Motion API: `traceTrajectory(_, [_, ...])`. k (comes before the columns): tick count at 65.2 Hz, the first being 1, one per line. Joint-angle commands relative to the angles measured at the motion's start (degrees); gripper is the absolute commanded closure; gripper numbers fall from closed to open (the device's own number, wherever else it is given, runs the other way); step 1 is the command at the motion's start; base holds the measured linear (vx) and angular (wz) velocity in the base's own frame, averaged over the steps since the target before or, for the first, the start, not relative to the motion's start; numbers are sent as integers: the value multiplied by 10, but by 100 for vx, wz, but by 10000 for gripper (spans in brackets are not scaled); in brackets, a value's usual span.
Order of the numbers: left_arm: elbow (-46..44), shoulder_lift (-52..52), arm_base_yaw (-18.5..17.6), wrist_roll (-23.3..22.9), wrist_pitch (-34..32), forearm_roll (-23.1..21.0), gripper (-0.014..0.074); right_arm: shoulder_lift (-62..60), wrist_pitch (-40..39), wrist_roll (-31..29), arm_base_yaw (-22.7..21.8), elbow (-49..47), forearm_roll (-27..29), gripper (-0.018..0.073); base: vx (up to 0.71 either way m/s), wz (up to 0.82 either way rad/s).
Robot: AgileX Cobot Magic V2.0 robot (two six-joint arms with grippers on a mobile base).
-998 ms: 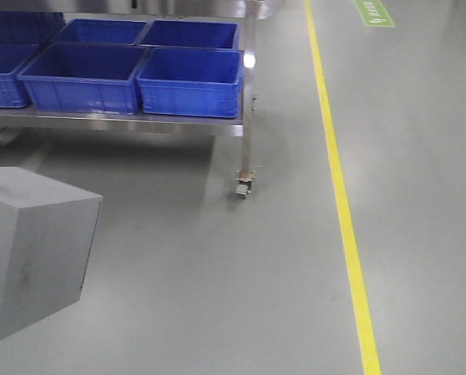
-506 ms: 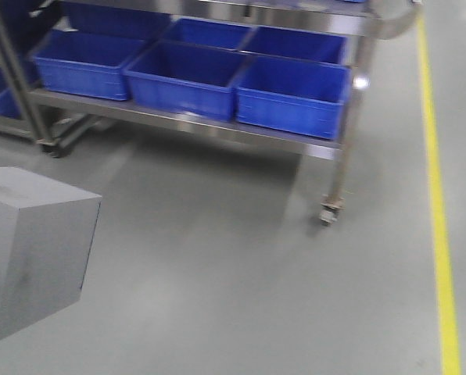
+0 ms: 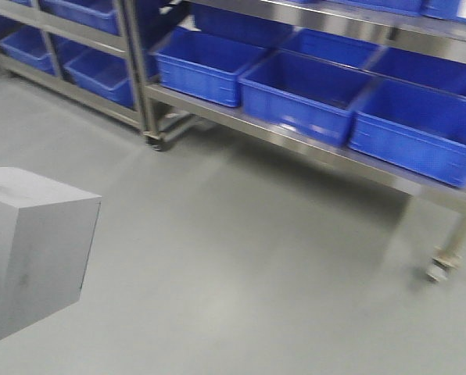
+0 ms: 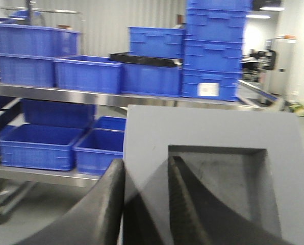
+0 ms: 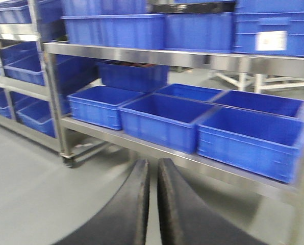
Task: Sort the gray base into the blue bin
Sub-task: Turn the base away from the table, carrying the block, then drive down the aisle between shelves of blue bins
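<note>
Swung leftward since a moment ago, the front view now shows a steel rack [image 3: 311, 148] with blue bins [image 3: 292, 109] along its lower shelf. Gray base [image 3: 37, 250] remains lower left, off the floor, well apart from the bins. Left gripper [image 4: 147, 204] pinches one wall of its recess. Right gripper [image 5: 153, 178] is nearly closed, holding nothing

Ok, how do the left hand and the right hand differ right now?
The left hand is shut on the gray block, one finger in its recess and one outside the wall; the right hand is shut on nothing. The left hand's fingers stand apart across that wall; the right hand's nearly touch. Both have dark curved fingers and face shelves of blue bins.
</note>
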Motion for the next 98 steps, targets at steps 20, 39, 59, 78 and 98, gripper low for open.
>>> traceTrajectory(20, [-17, 5, -4, -3, -58, -9, 601, -5, -46, -4, -2, -2, -4, 564, 28, 42])
traceTrajectory(39, [-17, 5, -4, -3, -58, -9, 601, -5, -46, -4, -2, -2, -4, 564, 29, 40])
traceTrajectory(59, [-17, 5, -4, -3, -58, -9, 601, -5, -46, -4, -2, -2, -4, 564, 32, 47])
traceTrajectory(78, [-17, 5, -4, -3, -58, -9, 601, -5, -46, -4, -2, -2, -4, 564, 30, 47])
traceTrajectory(98, [-17, 5, -4, -3, -58, -9, 601, -5, -46, -4, -2, -2, -4, 564, 31, 29])
